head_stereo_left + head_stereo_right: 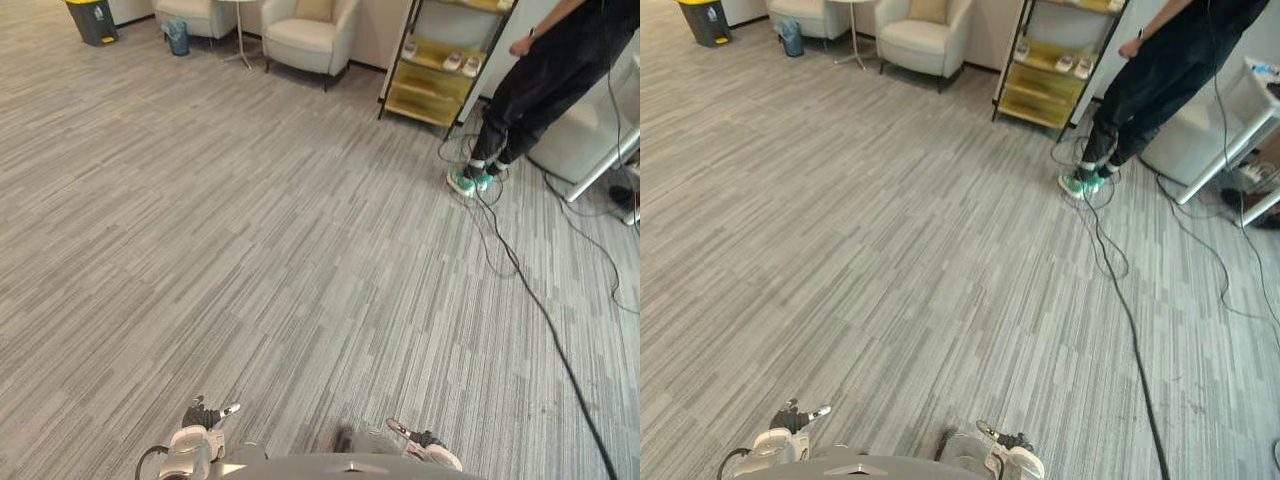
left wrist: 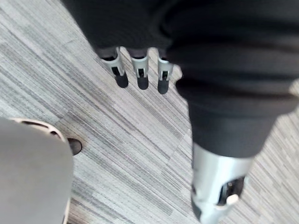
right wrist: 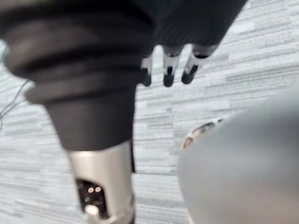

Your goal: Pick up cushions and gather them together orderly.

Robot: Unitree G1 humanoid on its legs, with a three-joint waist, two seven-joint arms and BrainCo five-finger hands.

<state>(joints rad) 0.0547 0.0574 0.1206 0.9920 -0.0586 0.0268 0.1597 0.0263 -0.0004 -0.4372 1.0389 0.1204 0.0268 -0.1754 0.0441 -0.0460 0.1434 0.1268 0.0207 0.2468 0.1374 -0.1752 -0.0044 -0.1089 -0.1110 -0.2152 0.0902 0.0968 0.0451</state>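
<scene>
A beige cushion (image 1: 313, 9) leans against the back of a cream armchair (image 1: 305, 38) far off at the top of the room. My left hand (image 1: 203, 414) hangs low at the bottom edge of the left eye view. Its fingers (image 2: 140, 74) are straight over bare grey carpet and hold nothing. My right hand (image 1: 422, 441) hangs at the bottom right of centre. Its fingers (image 3: 169, 71) are also straight above the carpet, and its thumb (image 3: 103, 189) stands apart, empty.
A person in black with green shoes (image 1: 468, 180) stands at the upper right beside a yellow shelf (image 1: 437, 72). Black cables (image 1: 540, 310) trail across the floor on the right. A second armchair (image 1: 195, 15), a small round table (image 1: 239, 30) and a bin (image 1: 92, 20) line the far wall.
</scene>
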